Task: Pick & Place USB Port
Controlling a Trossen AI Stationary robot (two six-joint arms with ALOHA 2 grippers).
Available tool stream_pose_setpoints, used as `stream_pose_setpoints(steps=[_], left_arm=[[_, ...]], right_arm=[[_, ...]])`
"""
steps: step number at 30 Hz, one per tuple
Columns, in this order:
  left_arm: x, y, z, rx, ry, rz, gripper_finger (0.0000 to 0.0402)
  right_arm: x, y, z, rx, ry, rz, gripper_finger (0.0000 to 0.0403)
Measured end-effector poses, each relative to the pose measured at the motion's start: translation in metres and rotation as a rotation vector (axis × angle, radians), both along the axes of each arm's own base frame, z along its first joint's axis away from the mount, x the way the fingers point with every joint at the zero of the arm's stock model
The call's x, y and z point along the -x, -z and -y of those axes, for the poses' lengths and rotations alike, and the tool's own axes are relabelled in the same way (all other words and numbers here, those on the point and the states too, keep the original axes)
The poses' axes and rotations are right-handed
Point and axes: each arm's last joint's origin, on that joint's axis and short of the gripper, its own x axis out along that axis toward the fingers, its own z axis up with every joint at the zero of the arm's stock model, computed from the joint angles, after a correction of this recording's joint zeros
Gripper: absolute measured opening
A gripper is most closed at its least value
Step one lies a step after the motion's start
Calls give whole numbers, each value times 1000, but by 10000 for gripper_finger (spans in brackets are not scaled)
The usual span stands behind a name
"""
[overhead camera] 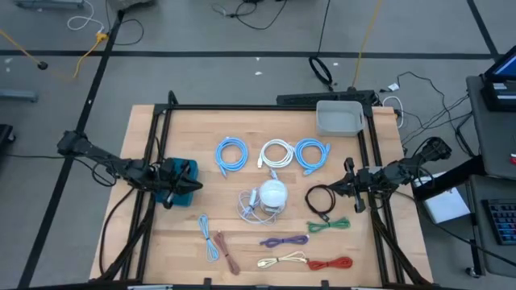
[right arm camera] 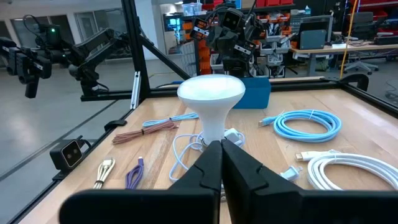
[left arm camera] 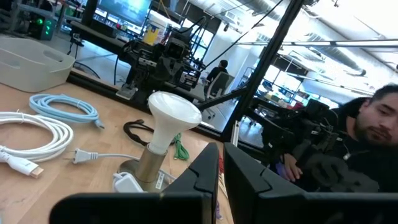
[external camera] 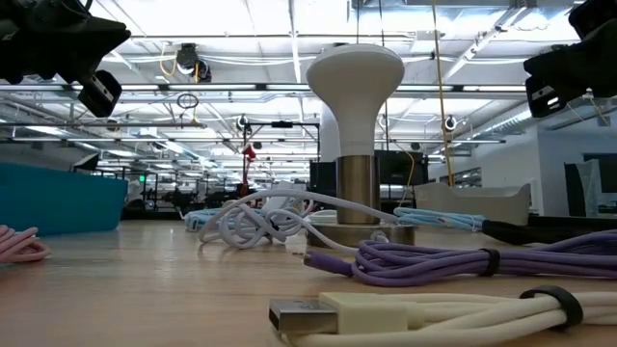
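Wooden table [overhead camera: 242, 121] strewn with coiled cables, workshop behind.
Left gripper [overhead camera: 196, 186] over the teal bin [overhead camera: 179, 171], right gripper [overhead camera: 339, 188] near the black cable [overhead camera: 321, 199]; both clenched, empty.

No text, label, brand, number or sign was legible in any view. The cables, the lamp [overhead camera: 272, 193] and the bins on the tabletop [overhead camera: 242, 121] carried no readable markings, and the screens and signs in the room behind were too small or blurred to make out.
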Motion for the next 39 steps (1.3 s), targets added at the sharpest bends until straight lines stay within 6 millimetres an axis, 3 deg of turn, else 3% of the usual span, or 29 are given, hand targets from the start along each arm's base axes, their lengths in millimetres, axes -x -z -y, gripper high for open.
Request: stream_pose_setpoints(steps=[27,39], left_arm=[[0,0,0,-2,0,1,26],[0,0,0,-10,-15,5,26]], right_arm=[[0,0,0,0,0,1,0],[1,-16,0,-85,2,145,0]])
